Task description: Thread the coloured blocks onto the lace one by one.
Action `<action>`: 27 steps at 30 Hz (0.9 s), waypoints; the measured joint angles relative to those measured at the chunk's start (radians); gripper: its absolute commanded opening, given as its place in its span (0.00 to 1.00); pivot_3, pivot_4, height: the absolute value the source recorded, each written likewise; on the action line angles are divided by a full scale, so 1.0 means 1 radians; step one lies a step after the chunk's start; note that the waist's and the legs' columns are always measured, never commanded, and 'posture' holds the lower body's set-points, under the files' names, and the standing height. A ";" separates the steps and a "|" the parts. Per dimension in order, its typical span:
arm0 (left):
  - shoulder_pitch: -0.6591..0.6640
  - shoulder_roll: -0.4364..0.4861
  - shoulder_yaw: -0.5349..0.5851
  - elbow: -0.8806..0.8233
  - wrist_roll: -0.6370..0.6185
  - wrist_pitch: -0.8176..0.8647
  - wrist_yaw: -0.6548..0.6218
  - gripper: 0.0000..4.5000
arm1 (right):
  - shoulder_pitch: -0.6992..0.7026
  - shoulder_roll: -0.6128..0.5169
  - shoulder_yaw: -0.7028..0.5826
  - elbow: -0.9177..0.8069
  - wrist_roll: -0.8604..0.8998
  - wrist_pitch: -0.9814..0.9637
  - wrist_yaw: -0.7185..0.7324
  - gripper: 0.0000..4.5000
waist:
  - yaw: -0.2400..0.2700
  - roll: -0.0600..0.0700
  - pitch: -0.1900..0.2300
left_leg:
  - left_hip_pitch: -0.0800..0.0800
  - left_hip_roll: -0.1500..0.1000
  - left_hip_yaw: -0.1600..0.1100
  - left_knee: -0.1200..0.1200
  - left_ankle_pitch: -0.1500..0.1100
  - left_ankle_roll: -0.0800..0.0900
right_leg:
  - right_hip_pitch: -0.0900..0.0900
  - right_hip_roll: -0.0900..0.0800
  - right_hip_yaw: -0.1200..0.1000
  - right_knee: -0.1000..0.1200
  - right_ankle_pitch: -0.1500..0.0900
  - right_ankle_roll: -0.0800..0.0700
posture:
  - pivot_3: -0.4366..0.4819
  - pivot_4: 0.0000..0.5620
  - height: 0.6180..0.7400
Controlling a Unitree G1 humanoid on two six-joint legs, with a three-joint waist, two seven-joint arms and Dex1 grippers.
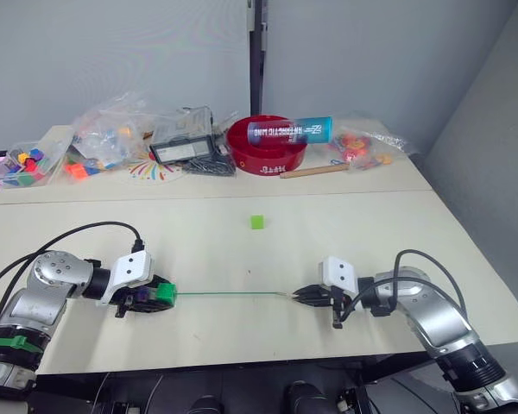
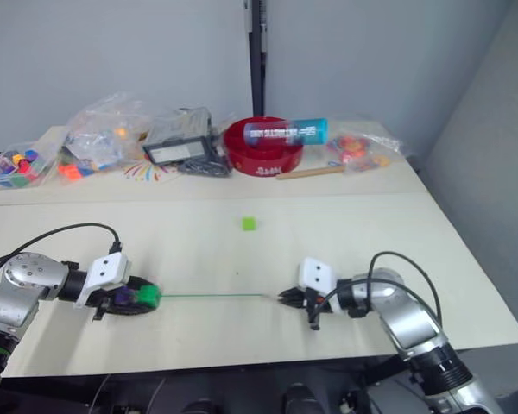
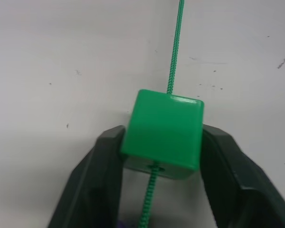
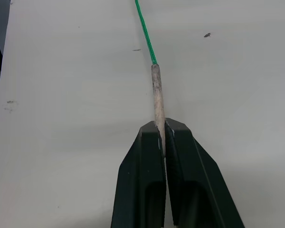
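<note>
One green lace lay stretched in a straight line across the near part of the table, running between the two grippers. The left gripper was clamped on one dark green block, with the lace passing through the block's hole and out both sides. Behind that block, a purple block could just be made out between the black fingers; how many purple blocks sat there was hard to tell. The right gripper was pinched shut on the lace's pale stiff tip, which stuck out beyond the fingertips before the green cord began.

One light green block sat alone on the open table, well apart from both grippers and from the lace.

Along the far edge of the table lay a clutter: one red bowl with one blue-capped tube lying across it, one wooden stick beside it, several clear bags of toy pieces and one clear box of small coloured pieces. The contents of the bags were too small and jumbled to count.
</note>
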 measured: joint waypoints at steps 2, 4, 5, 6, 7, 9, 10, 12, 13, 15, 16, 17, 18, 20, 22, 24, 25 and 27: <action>-0.025 0.002 0.000 -0.034 -0.017 0.074 -0.011 0.78 | 0.000 0.004 0.000 0.000 0.000 0.001 -0.002 0.00 | 0.003 -0.001 0.001 | -0.001 0.000 -0.001 0.000 0.000 0.000 | -0.001 0.000 -0.001 0.000 0.000 0.000 | 0.48 0.27 0.92; -0.079 0.011 0.006 -0.099 -0.069 0.172 -0.030 0.78 | -0.003 0.019 0.005 0.000 -0.001 0.002 -0.007 0.00 | 0.010 -0.003 0.002 | -0.002 0.000 -0.002 0.001 0.000 0.000 | -0.001 0.000 -0.002 0.000 0.000 0.000 | 0.48 0.27 0.92; -0.101 0.029 0.015 -0.145 -0.098 0.224 -0.044 0.78 | -0.010 0.029 0.009 0.000 -0.001 0.002 -0.010 0.00 | 0.011 -0.003 0.002 | -0.002 0.000 -0.001 0.001 0.000 0.000 | -0.001 -0.001 -0.001 -0.001 0.000 0.000 | 0.48 0.27 0.92; -0.111 0.046 0.026 -0.189 -0.120 0.268 -0.051 0.78 | -0.016 0.037 0.015 0.000 -0.001 0.003 -0.013 0.00 | 0.010 -0.003 0.002 | -0.002 0.000 -0.001 0.001 0.000 0.000 | -0.001 -0.001 -0.001 -0.001 0.000 0.001 | 0.48 0.27 0.92; -0.115 0.044 0.034 -0.225 -0.135 0.302 -0.048 0.78 | -0.018 0.039 0.018 0.000 -0.001 0.006 -0.015 0.00 | 0.010 -0.002 0.001 | -0.002 0.000 0.000 0.001 0.000 0.000 | -0.001 -0.001 -0.001 -0.001 0.000 0.001 | 0.48 0.27 0.92; -0.116 -0.008 0.036 -0.307 -0.170 0.369 -0.018 0.78 | -0.032 0.053 0.031 0.000 -0.003 0.015 -0.019 0.00 | 0.012 -0.002 0.001 | -0.002 0.000 -0.001 0.001 0.000 0.000 | -0.001 -0.001 -0.001 -0.001 0.000 0.001 | 0.48 0.27 0.92; -0.115 -0.030 0.030 -0.325 -0.178 0.380 -0.006 0.78 | -0.038 0.059 0.036 0.000 -0.003 0.016 -0.020 0.00 | 0.013 -0.002 0.001 | -0.002 0.000 -0.001 0.001 0.000 0.000 | -0.001 -0.001 -0.001 -0.001 0.000 0.001 | 0.48 0.27 0.92; -0.106 -0.097 -0.005 -0.367 -0.178 0.394 0.039 0.78 | -0.048 0.077 0.046 0.000 -0.005 0.018 -0.027 0.00 | 0.014 -0.002 0.001 | -0.002 0.000 -0.001 0.001 0.000 0.000 | 0.000 -0.001 -0.001 0.000 0.000 0.001 | 0.48 0.27 0.92; -0.098 -0.129 -0.021 -0.380 -0.170 0.392 0.063 0.78 | -0.049 0.082 0.052 0.000 -0.008 0.020 -0.030 0.00 | 0.015 -0.002 0.001 | -0.002 0.000 -0.001 0.001 0.000 0.000 | 0.000 -0.001 -0.001 -0.001 0.000 0.000 | 0.48 0.27 0.92; -0.086 -0.190 -0.069 -0.387 -0.131 0.365 0.110 0.78 | -0.060 0.095 0.068 0.005 -0.014 0.023 -0.037 0.00 | 0.017 -0.002 0.001 | -0.002 0.000 -0.001 0.001 0.000 0.000 | -0.001 -0.001 -0.001 0.000 0.000 0.000 | 0.48 0.27 0.92; -0.080 -0.219 -0.093 -0.385 -0.109 0.349 0.131 0.78 | -0.068 0.102 0.076 0.005 -0.016 0.023 -0.039 0.00 | 0.018 -0.002 0.001 | -0.002 0.000 -0.001 0.001 0.000 0.000 | -0.001 -0.001 -0.001 -0.001 0.000 0.000 | 0.48 0.27 0.92; -0.076 -0.242 -0.115 -0.384 -0.095 0.332 0.147 0.78 | -0.074 0.107 0.079 0.005 -0.018 0.023 -0.039 0.00 | 0.019 -0.002 0.001 | -0.002 0.000 -0.001 0.001 0.000 0.000 | -0.001 -0.001 -0.001 -0.001 0.000 0.000 | 0.48 0.27 0.92; -0.076 -0.257 -0.130 -0.378 -0.076 0.315 0.155 0.78 | -0.076 0.107 0.080 0.005 -0.019 0.024 -0.039 0.00 | 0.020 -0.002 0.001 | -0.002 0.000 -0.001 0.002 0.000 0.000 | 0.000 -0.001 -0.001 -0.001 0.000 0.000 | 0.48 0.27 0.92; -0.077 -0.266 -0.141 -0.358 -0.054 0.280 0.162 0.78 | -0.077 0.107 0.081 0.005 -0.021 0.025 -0.038 0.00 | 0.021 -0.002 0.001 | -0.002 -0.001 -0.001 0.002 0.000 0.000 | 0.000 -0.001 -0.001 -0.001 0.000 0.000 | 0.48 0.27 0.92; -0.077 -0.277 -0.149 -0.333 -0.033 0.252 0.165 0.78 | -0.077 0.106 0.082 0.005 -0.022 0.025 -0.036 0.00 | 0.021 -0.002 0.001 | -0.002 -0.001 -0.001 0.002 0.000 0.000 | 0.000 -0.001 -0.001 -0.001 0.000 0.000 | 0.48 0.27 0.92; -0.077 -0.291 -0.156 -0.314 -0.030 0.239 0.167 0.78 | -0.078 0.106 0.084 0.005 -0.024 0.025 -0.035 0.00 | 0.021 -0.002 0.001 | -0.002 -0.001 -0.001 0.002 0.000 0.000 | 0.000 -0.001 -0.001 -0.001 0.000 0.000 | 0.48 0.27 0.92; -0.078 -0.298 -0.160 -0.306 -0.023 0.228 0.167 0.78 | -0.079 0.105 0.084 0.005 -0.025 0.025 -0.035 0.00 | 0.022 -0.002 0.001 | -0.002 -0.001 -0.001 0.002 0.000 0.000 | 0.000 -0.001 -0.001 -0.001 0.000 0.000 | 0.48 0.27 0.92; -0.081 -0.316 -0.165 -0.286 -0.013 0.210 0.167 0.78 | -0.079 0.105 0.085 0.005 -0.029 0.025 -0.035 0.00 | 0.022 -0.002 0.001 | -0.002 -0.001 -0.001 0.002 0.000 0.000 | 0.000 -0.001 -0.001 -0.001 0.000 0.000 | 0.48 0.27 0.92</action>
